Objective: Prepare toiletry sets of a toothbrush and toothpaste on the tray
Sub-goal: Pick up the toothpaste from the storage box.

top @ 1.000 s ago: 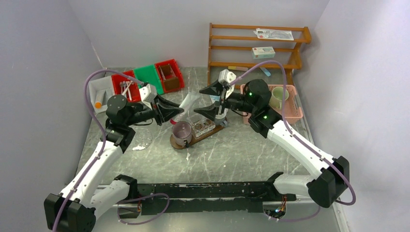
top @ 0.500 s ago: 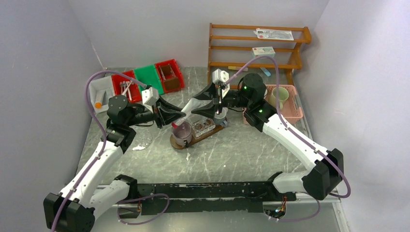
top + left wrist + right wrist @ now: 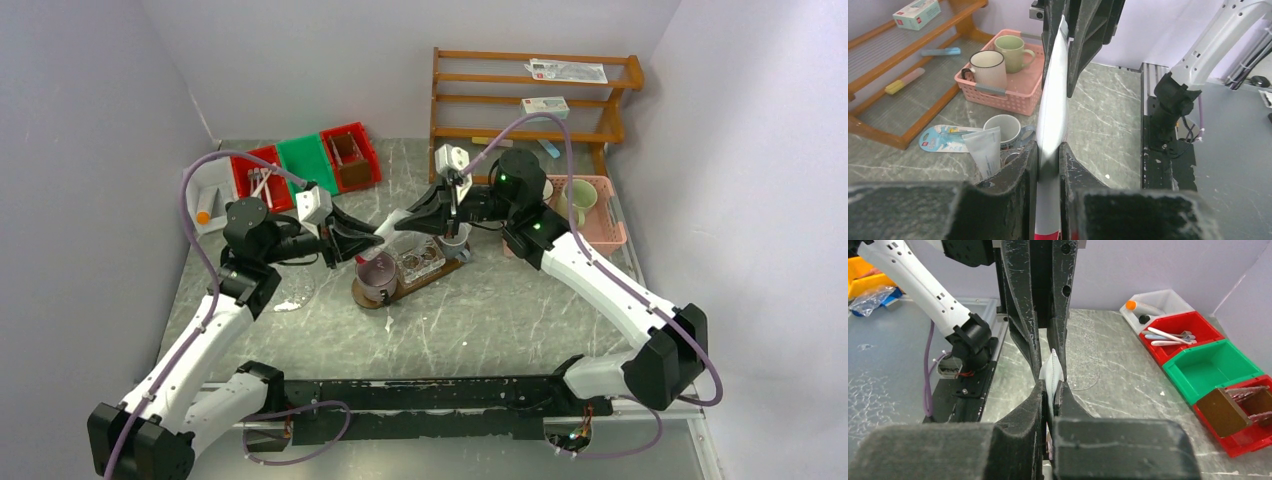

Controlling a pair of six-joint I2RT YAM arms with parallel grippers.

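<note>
Up at 1 o'clock from the tray [image 3: 412,286], the wooden rack [image 3: 520,133] holds a flat packet [image 3: 567,70] and a small box [image 3: 545,108]. At 3 o'clock, the pink basket [image 3: 998,95] carries a green mug [image 3: 1015,47] and a brown-rimmed mug [image 3: 988,67].

At 10 to 11 o'clock sit four bins. The white bin [image 3: 1158,300] has an orange-capped item [image 3: 1131,305], and a red bin [image 3: 1175,342] has slim white toothbrushes [image 3: 1165,332]. Beside them are a green bin [image 3: 1218,367] and a second red bin [image 3: 1243,445] with a brown piece [image 3: 1223,412].

On the tray stand a pale mug [image 3: 377,272] at its 8 o'clock end, a clear cup [image 3: 420,262] in the middle and a white mug [image 3: 1003,129] beyond. A smaller tube [image 3: 983,150] stands just beside that mug.

The white tube [image 3: 1053,100] hangs over the pale mug, its long axis running 7 to 1 o'clock, red cap low at 7.

The left arm [image 3: 215,320] reaches in from 9 o'clock and the right arm [image 3: 600,280] from 3. The left gripper [image 3: 1048,155] is clamped on the white tube near the cap. The right gripper [image 3: 1050,390] pinches its crimped end.
</note>
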